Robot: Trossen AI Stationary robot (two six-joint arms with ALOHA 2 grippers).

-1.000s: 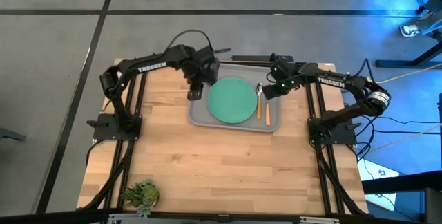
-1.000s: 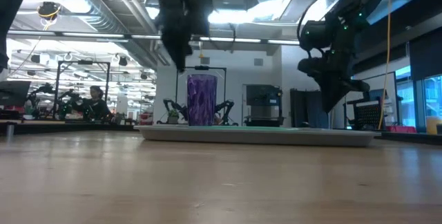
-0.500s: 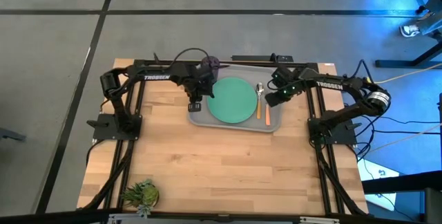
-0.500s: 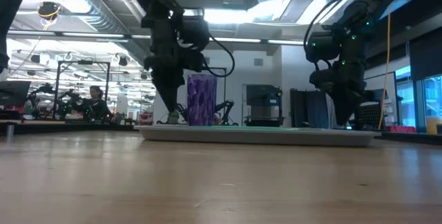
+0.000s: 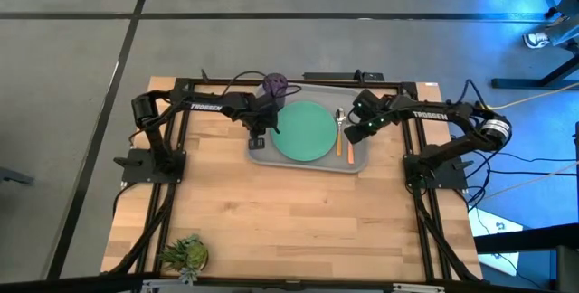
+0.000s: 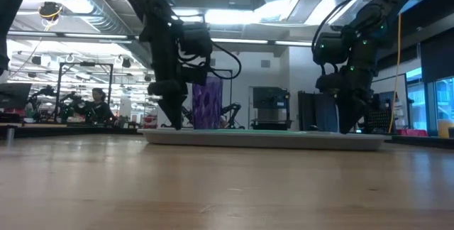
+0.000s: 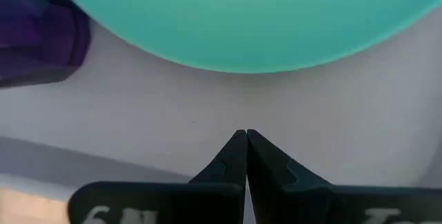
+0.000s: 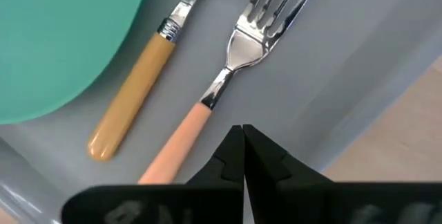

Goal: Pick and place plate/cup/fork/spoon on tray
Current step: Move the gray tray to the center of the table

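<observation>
— What had moved since a second before?

— Both my arms had dropped lower. My left fingers (image 5: 257, 139) had come down from above the cup (image 5: 274, 84) to the tray (image 5: 359, 164) edge, pressed together, holding nothing. My right fingers (image 5: 357, 133), likewise closed and empty, had sunk just beside the fork (image 5: 350, 148).

— Where did everything lie?

— All on the tray: plate (image 5: 303, 131) in the middle, cup at its far left corner, spoon (image 5: 340, 133) and fork side by side, handles toward the tabletop's near edge. I judged nothing remained to fetch.
</observation>
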